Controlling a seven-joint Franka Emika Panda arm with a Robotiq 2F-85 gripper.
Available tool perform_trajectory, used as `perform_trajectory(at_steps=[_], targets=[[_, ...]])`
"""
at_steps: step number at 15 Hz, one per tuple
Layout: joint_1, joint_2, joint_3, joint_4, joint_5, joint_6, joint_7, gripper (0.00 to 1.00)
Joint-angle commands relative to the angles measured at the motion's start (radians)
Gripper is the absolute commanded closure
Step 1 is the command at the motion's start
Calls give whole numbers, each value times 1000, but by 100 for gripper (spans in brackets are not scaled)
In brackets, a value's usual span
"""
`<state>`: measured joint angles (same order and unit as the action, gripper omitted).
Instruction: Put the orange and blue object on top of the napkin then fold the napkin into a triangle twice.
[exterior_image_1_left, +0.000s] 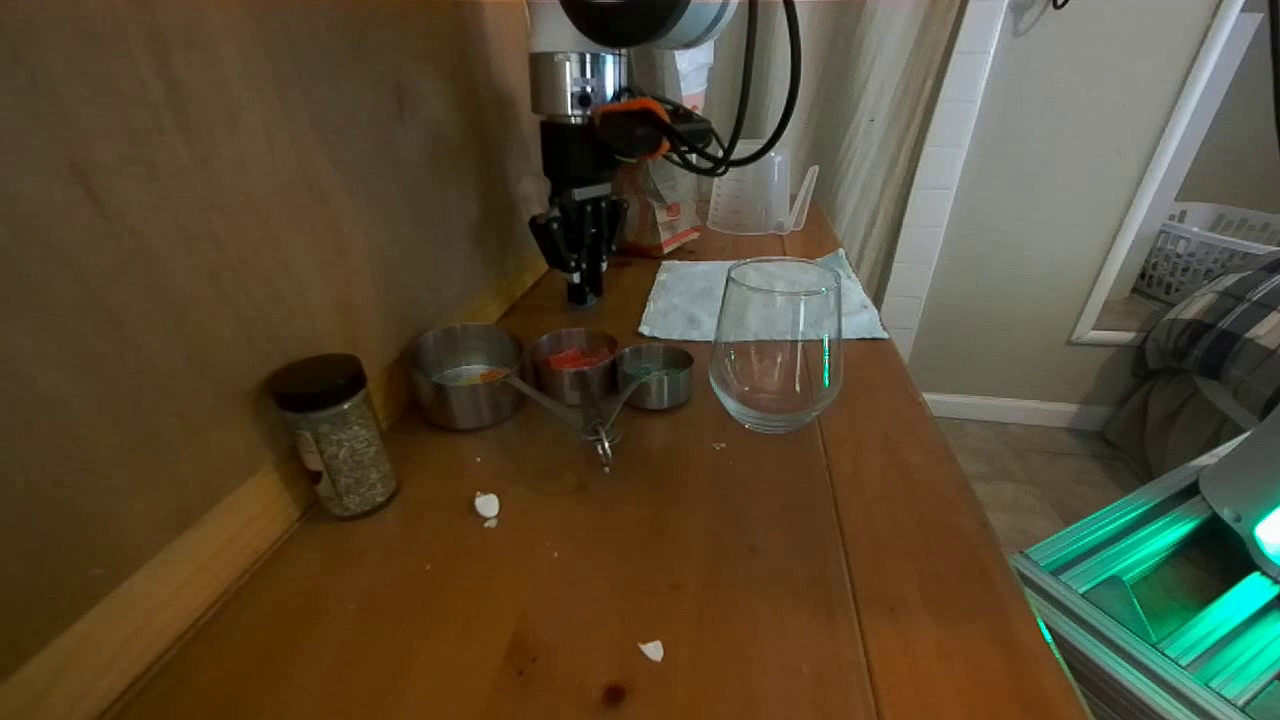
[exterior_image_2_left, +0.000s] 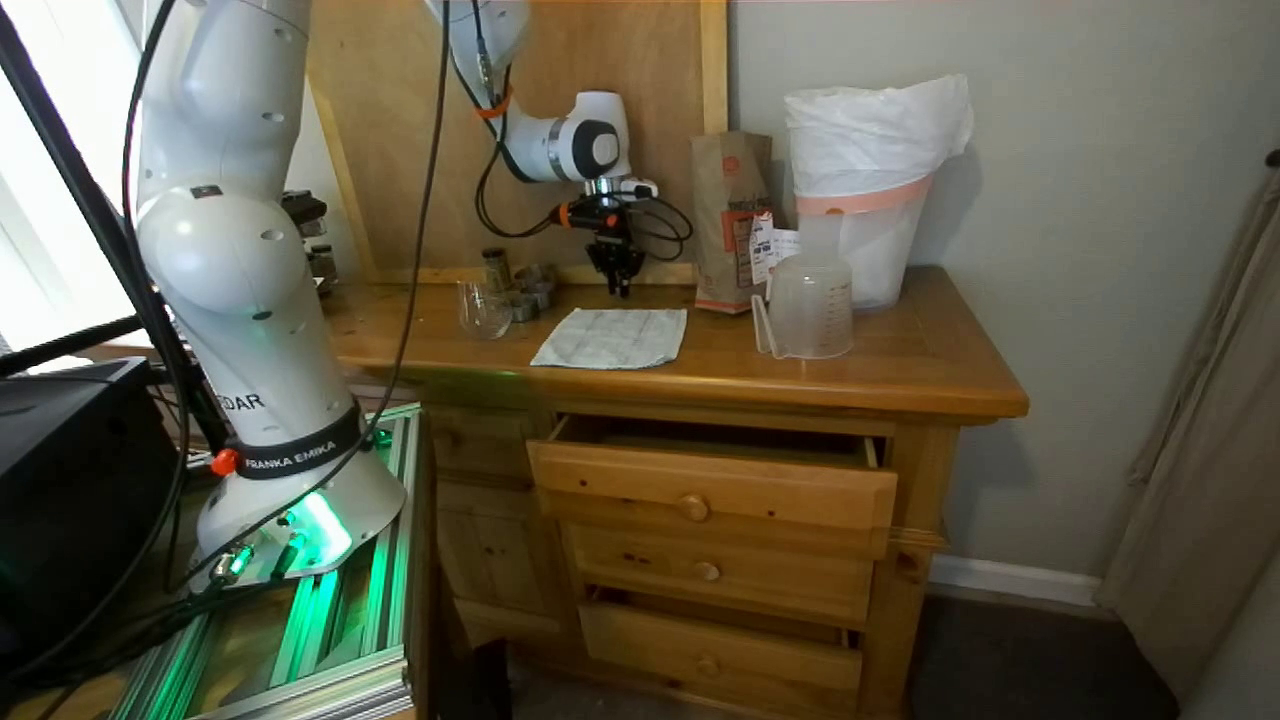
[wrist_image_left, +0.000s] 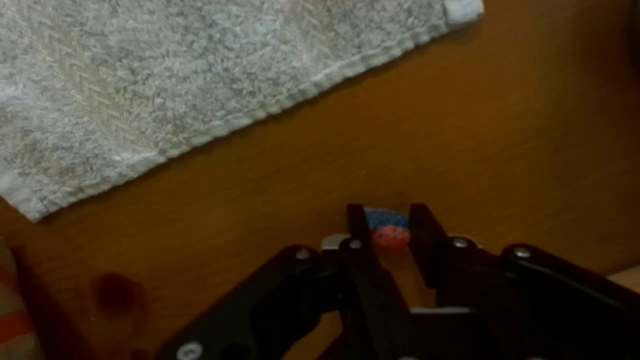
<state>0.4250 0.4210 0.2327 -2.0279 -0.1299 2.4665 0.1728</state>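
The small orange and blue object (wrist_image_left: 390, 231) sits between the fingertips of my gripper (wrist_image_left: 387, 209) in the wrist view. It fills the gap and meets both fingers, with its sides hidden by them. Under it is bare wood, and both exterior views put the fingertips (exterior_image_1_left: 582, 292) low, close to the tabletop. The napkin (exterior_image_2_left: 612, 338), whitish with faint woven bands, lies flat and unfolded in front of the gripper (exterior_image_2_left: 618, 288) in an exterior view. Its hemmed edge crosses the upper part of the wrist view, apart from the fingers. A glass partly overlaps the napkin (exterior_image_1_left: 683, 300) in an exterior view.
A clear glass (exterior_image_1_left: 776, 385) and several metal measuring cups (exterior_image_1_left: 467, 385) stand beside the napkin. A spice jar (exterior_image_1_left: 340, 450) is near the wooden panel (exterior_image_1_left: 250, 180) behind. A brown paper bag (exterior_image_2_left: 722, 230) and a plastic pitcher (exterior_image_2_left: 812, 310) stand on the napkin's opposite side.
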Motion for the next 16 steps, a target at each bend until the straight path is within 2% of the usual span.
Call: perform_trajectory(at_steps=[1, 10, 16], targets=[[16, 3, -20, 10, -36, 10, 36, 72], [7, -20, -30, -5, -33, 16, 42, 77], [5, -44, -37, -15, -36, 23, 55, 83]])
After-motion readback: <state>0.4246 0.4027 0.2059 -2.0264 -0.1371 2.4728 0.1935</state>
